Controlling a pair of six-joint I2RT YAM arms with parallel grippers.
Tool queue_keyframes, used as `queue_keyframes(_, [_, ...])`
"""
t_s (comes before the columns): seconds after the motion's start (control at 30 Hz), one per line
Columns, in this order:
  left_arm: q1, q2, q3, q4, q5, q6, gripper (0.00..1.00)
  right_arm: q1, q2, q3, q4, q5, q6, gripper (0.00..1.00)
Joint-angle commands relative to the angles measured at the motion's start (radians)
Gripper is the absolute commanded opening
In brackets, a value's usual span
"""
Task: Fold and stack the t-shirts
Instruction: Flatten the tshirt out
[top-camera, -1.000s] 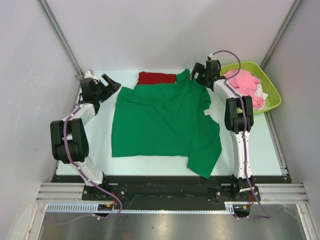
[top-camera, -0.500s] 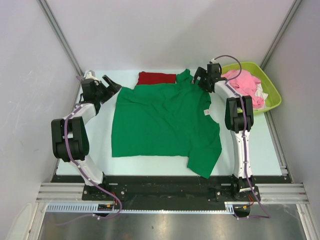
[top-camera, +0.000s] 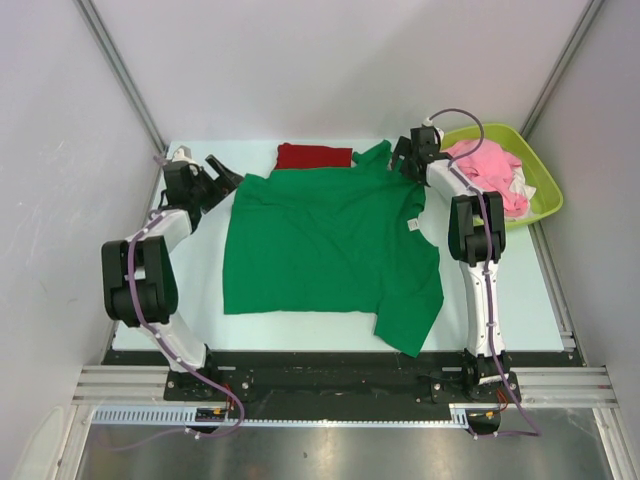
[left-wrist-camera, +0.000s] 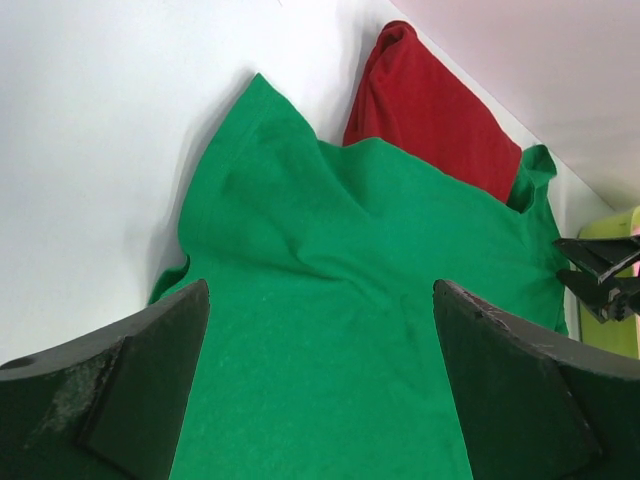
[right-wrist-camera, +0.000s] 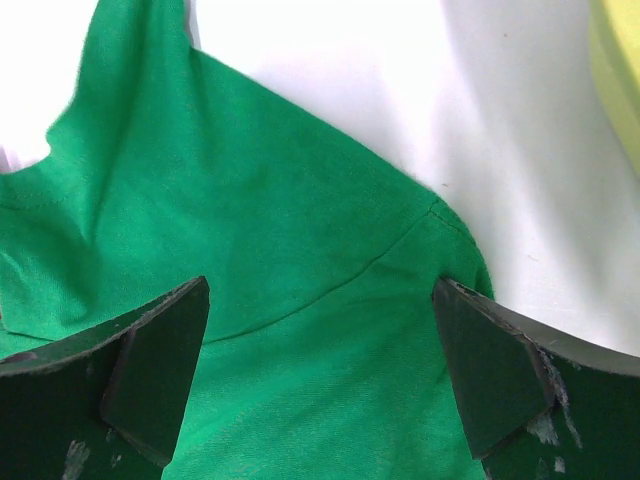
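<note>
While both arms reach toward the far side of the pale table, we see the bright green short-sleeved cotton t-shirt spread flat across its middle, one sleeve trailing toward 5 o'clock near the right arm's base. The dark red cotton t-shirt lies as a small folded block at 12 o'clock, against the far edge, and the green shirt's far hem overlaps its near side.

The left gripper sits at 10 o'clock, just beside the green shirt's far left corner, its jaws spread wide with nothing between them. From its wrist camera we look between the two dark fingers onto rumpled green cloth, with the red shirt beyond at 1 o'clock.

The right gripper stands at 1 o'clock over the green shirt's far right sleeve, jaws likewise wide apart and holding nothing. Its wrist camera shows a sleeve seam between the fingers; we cannot tell whether they touch the fabric.

At 2 o'clock, a lime-green plastic basket holds a crumpled pink garment and a white cloth.
</note>
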Motion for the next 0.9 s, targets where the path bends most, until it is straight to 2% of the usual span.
queue_keyframes(0.0, [-0.004,-0.095,-0.004,-0.012,-0.016,0.0,0.98,-0.012,-0.059,-0.023,-0.067,0.097,-0.041,1.0])
queue_keyframes(0.17, [-0.012,-0.253,-0.046,-0.06,-0.004,-0.019,1.0,0.026,-0.318,-0.195,0.095,0.054,-0.054,1.0])
queue_keyframes(0.4, [-0.042,-0.459,-0.178,-0.296,0.021,0.004,1.0,0.121,-0.697,-0.476,-0.01,0.052,-0.04,1.0])
queue_keyframes(0.43, [-0.065,-0.476,-0.196,-0.352,0.007,0.009,1.0,0.133,-0.78,-0.573,-0.038,0.06,-0.034,1.0])
queue_keyframes(0.5, [-0.098,-0.534,-0.256,-0.406,-0.034,0.022,1.0,0.156,-0.848,-0.669,-0.072,0.074,-0.017,1.0])
queue_keyframes(0.53, [-0.146,-0.56,-0.28,-0.437,-0.068,0.023,1.0,0.162,-0.918,-0.751,-0.103,0.078,-0.009,1.0])
queue_keyframes(0.67, [-0.259,-0.669,-0.443,-0.468,-0.151,-0.002,1.0,0.231,-1.09,-0.972,-0.149,0.103,0.021,1.0])
queue_keyframes(0.87, [-0.394,-0.845,-0.602,-0.58,-0.263,-0.151,0.99,0.35,-1.345,-1.256,-0.186,0.13,0.116,1.0])
